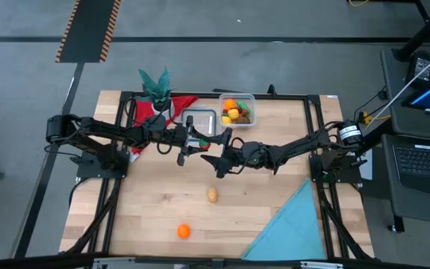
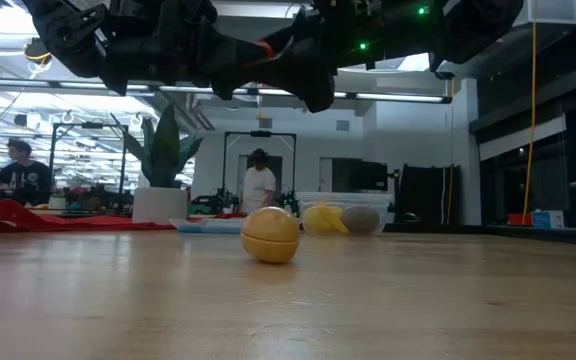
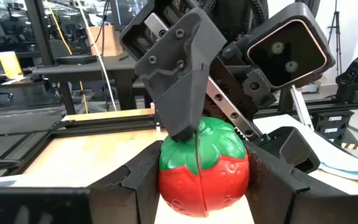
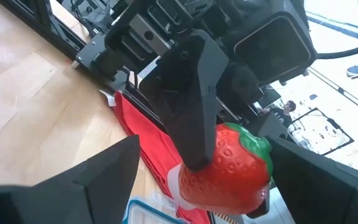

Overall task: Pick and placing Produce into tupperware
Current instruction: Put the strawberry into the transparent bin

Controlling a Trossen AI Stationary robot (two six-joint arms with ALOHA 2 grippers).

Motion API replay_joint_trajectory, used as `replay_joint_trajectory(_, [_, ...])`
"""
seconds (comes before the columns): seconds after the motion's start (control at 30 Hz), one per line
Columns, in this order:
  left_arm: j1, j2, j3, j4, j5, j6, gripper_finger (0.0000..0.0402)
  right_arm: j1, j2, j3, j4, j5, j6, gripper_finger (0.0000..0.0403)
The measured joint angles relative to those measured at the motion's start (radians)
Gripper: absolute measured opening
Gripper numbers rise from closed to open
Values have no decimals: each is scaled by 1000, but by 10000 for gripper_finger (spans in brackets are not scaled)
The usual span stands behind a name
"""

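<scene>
A red toy strawberry with a green leafy cap sits between the left gripper's 2 dark fingers, which press against its sides. The right gripper faces it from just beyond, 1 grey finger touching the strawberry's green top. Behind lie a light wooden table with a black frame, a light blue cloth, and a cluttered workshop.
</scene>
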Motion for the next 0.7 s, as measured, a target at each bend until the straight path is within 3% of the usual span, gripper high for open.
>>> replay_joint_trajectory(0.7, [0, 0, 0, 3, -7, -46, 177, -14, 24, 0, 44, -7, -68, 325])
